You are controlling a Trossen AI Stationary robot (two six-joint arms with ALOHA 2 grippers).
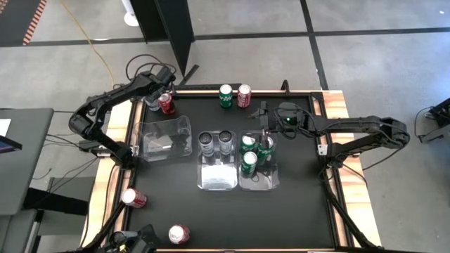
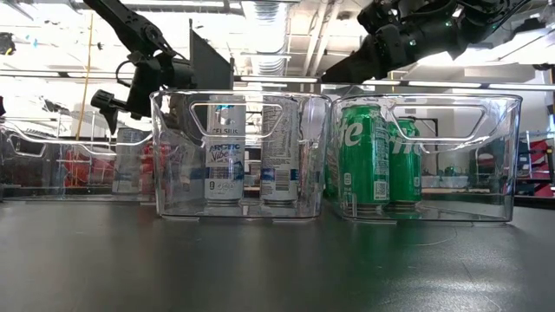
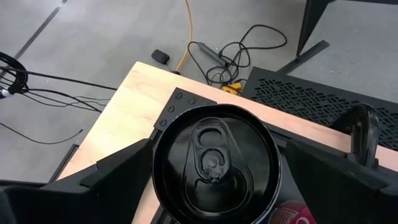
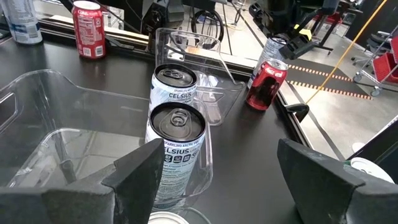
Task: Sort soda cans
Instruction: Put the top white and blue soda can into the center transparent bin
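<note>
My left end effector [image 3: 214, 186] is spread around a dark-topped can [image 3: 214, 165]: rigid, slick, thin-walled; I'd grip mid-body. Right end effector [image 4: 211, 180] is spread, idle.

The surface [image 1: 295, 211] is matt black, edged in pale smooth wood [image 3: 134, 102]. The bins [image 2: 238, 156] are clear glossy plastic (reflections streak their walls). The soda cans [image 2: 364, 156] are glossy printed metal; one dark can top [image 3: 214, 162] shines smoothly.

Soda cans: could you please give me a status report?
Left gripper open astride dark-topped can, red can beside. Right gripper open over green cans.
</note>
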